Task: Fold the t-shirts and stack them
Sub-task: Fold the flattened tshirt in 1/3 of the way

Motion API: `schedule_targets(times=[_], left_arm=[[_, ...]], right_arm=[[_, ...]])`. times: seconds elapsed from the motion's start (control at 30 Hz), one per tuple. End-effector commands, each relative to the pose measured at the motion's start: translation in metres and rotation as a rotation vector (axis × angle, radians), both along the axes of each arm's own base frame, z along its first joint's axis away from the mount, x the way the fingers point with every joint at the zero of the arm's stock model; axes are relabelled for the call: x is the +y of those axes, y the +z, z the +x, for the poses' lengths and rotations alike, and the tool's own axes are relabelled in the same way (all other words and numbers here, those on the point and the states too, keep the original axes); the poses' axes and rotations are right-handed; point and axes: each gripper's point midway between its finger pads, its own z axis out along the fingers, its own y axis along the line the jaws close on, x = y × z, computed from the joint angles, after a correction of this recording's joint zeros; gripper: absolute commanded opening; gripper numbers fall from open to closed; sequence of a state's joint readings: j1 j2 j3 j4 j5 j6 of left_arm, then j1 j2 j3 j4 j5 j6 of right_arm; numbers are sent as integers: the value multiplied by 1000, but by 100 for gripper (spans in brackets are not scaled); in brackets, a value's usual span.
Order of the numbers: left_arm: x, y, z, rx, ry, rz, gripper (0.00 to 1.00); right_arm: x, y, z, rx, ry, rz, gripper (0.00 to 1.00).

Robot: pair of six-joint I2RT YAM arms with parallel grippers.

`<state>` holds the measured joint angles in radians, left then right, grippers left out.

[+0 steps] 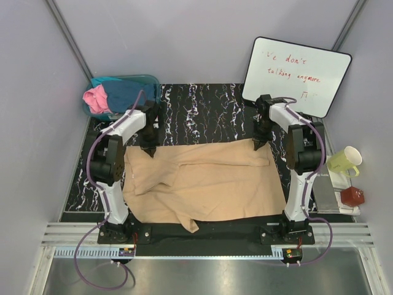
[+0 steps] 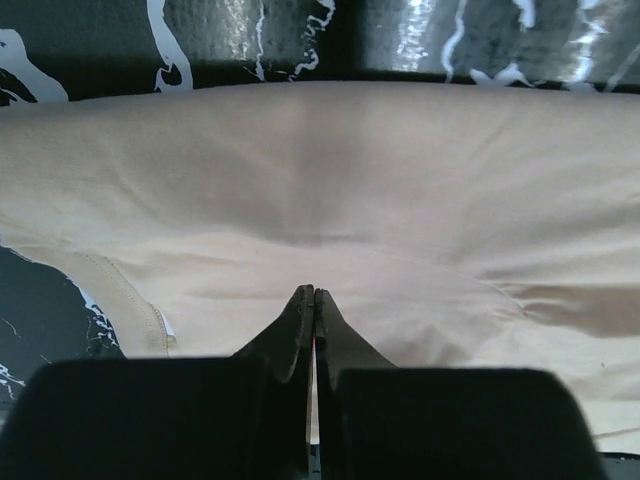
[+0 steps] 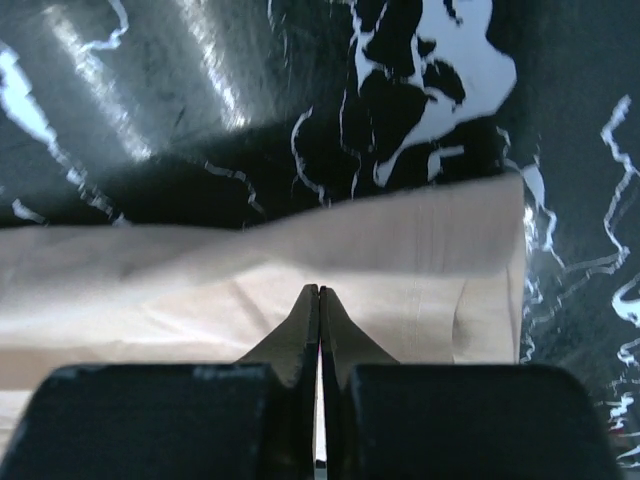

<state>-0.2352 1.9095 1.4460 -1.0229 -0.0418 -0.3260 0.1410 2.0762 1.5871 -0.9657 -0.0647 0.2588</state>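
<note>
Pinching far edge of tan t-shirt (image 1: pixel 209 184), left gripper (image 1: pixel 150 152) and right gripper (image 1: pixel 256 145) are both clamping shut on cloth; bare counter (image 1: pixel 202 114) is showing beyond that edge.

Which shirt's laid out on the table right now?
The tan t-shirt; the pink shirt and dark teal shirt sit bunched in the plastic tub.

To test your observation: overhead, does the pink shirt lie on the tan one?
No, the pink shirt sits in the teal tub, apart from the tan shirt.
</note>
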Motion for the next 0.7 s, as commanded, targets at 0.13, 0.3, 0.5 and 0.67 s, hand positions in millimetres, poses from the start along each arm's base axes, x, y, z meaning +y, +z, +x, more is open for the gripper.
schedule_targets(times=[0.13,0.3,0.5,0.67], left_arm=[[9,-37,7,90,56,62,0],[8,-43,44,42,65,92,0],[1,-50,103,-15,68,112,0],[-5,-49,157,-100,61,125,0]], right_arm=[[-5,-26,27,14,-30,-48,0],[-7,-32,53,-22,-45,-74,0],[-8,-30,92,-98,-71,-99,0],[-9,-34,120,-148,-93,-120,0]])
